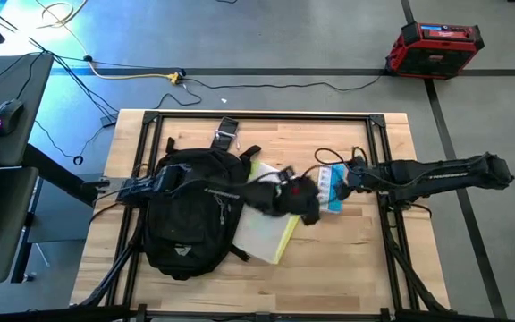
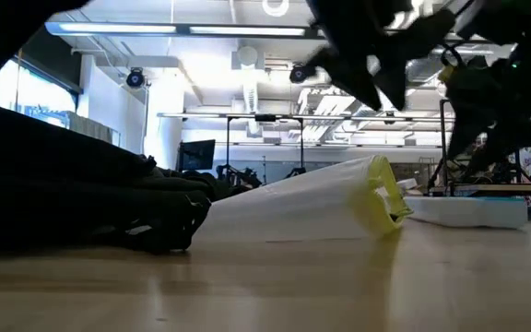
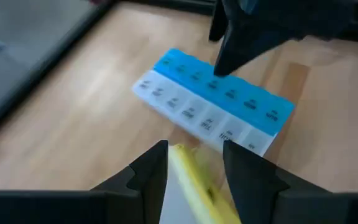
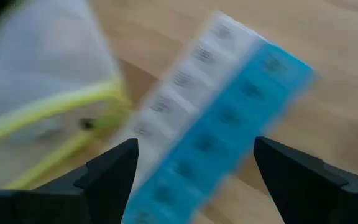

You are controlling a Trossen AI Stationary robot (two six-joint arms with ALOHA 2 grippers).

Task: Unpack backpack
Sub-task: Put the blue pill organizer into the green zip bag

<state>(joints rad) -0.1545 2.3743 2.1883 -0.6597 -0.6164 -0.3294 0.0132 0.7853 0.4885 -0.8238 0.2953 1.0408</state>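
The backpack [image 1: 189,212] lies on the left half of the counter [image 1: 347,259], its mouth turned toward the middle. Two items are already out. A translucent pouch with neon-yellow trim [image 1: 266,228] rests against the backpack's right side, and a blue-and-white pill organiser [image 1: 331,188] lies on the wood just beyond it.

The left gripper [image 3: 194,163] reaches across the backpack; its fingers are open above the pouch's yellow edge, so the pouch looks about to be drawn clear. The right gripper [image 4: 194,163] hangs directly over the pill organiser with its fingers spread wide and nothing between them, which suggests the organiser has been set down.

Judging from this, the unpacking is well under way but not finished: the pouch still touches the backpack, and more may remain inside.

The backpack's interior is not visible in any view, so what is left cannot be told. From above, the two dark grippers overlap near the pouch and are hard to separate. In the low view the backpack is cut off at the left edge.
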